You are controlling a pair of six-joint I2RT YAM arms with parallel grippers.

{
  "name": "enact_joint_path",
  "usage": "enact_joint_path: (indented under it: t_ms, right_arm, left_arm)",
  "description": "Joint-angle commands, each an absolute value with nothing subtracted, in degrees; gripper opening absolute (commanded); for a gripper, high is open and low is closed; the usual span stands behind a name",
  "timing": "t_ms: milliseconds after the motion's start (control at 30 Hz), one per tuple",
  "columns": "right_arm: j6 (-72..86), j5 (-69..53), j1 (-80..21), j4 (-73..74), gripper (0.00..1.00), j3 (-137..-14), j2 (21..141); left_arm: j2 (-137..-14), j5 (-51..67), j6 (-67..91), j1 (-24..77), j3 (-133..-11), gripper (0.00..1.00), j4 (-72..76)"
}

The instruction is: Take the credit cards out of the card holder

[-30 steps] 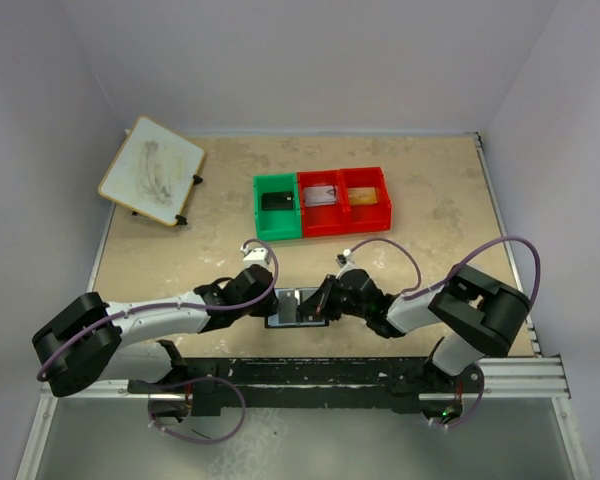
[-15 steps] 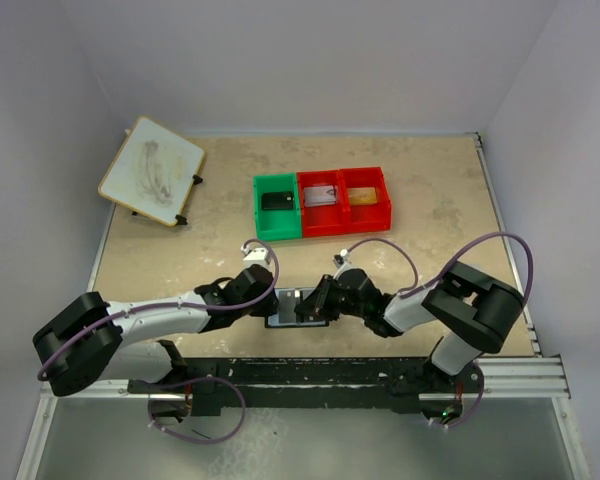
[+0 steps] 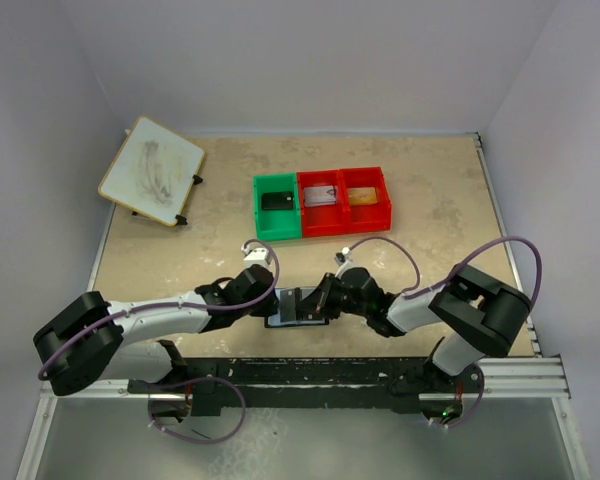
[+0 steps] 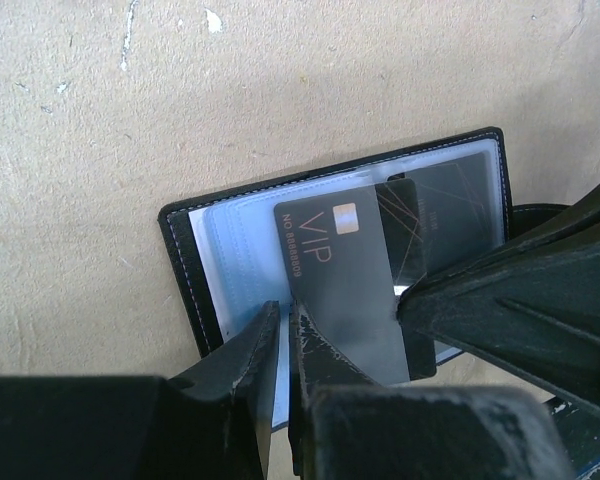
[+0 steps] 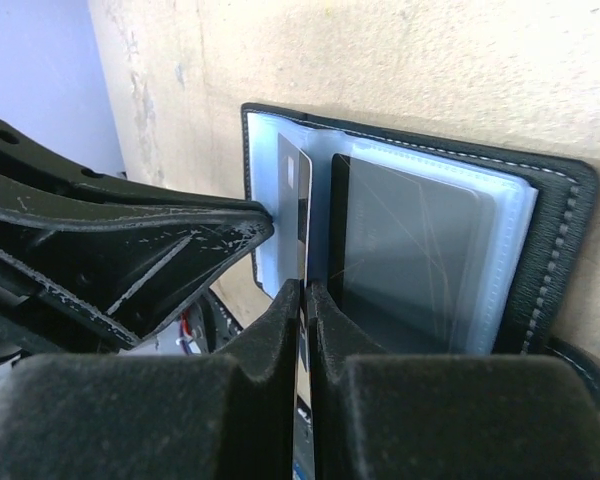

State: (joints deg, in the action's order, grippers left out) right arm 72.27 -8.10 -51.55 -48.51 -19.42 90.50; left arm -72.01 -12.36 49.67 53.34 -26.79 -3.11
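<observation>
The card holder [image 4: 228, 262] [image 3: 292, 318] lies open on the table, black outside and pale blue inside, between both grippers. One dark credit card [image 4: 345, 280] marked VIP sticks up out of the middle fold, and my right gripper [image 5: 302, 288] is shut on its edge [image 5: 296, 195]. A second dark card [image 5: 410, 250] sits in the clear pocket of the right half. My left gripper [image 4: 283, 312] is shut, and its tips are at the holder's left half about midway between the front and back edges. In the top view the left gripper [image 3: 271, 300] and right gripper [image 3: 323, 298] face each other across the holder.
A green bin [image 3: 277, 225] and two joined red bins [image 3: 343, 222] stand behind the holder, each with something in it. A pale board [image 3: 151, 170] lies tilted at the back left. The black rail [image 3: 310, 370] runs along the near table edge.
The right gripper shifted slightly toward the holder and back, keeping to the card. The left arm and the holder have stayed in place.
</observation>
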Motion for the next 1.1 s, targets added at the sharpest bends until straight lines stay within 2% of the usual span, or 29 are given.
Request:
enact_joint_path:
  t_ms: [0,500,867,1067]
  right_arm:
    - [71.44,-6.82,-50.46,-48.23,0.06,-18.46,88.59]
    - [71.56,-8.09,-50.19,-50.97,0.09,-18.47,91.11]
    - [71.73,-8.29,-50.1,-50.61,0.09,-18.08,91.02]
    - [71.35,-8.8,-50.06,-50.58,0.09,-18.81,92.27]
  left_arm:
    - [-73.04,-13.53,47.32,53.37,-27.25,0.06,-7.29]
    - [-71.61,-13.92,47.53,53.42,-28.5,0.07,-7.53]
    - [-67.08,-16.15,49.34,53.36,-31.43,0.24,-5.45]
    - [-69.15,-13.23,49.46,53.35,-29.7,0.26,-1.77]
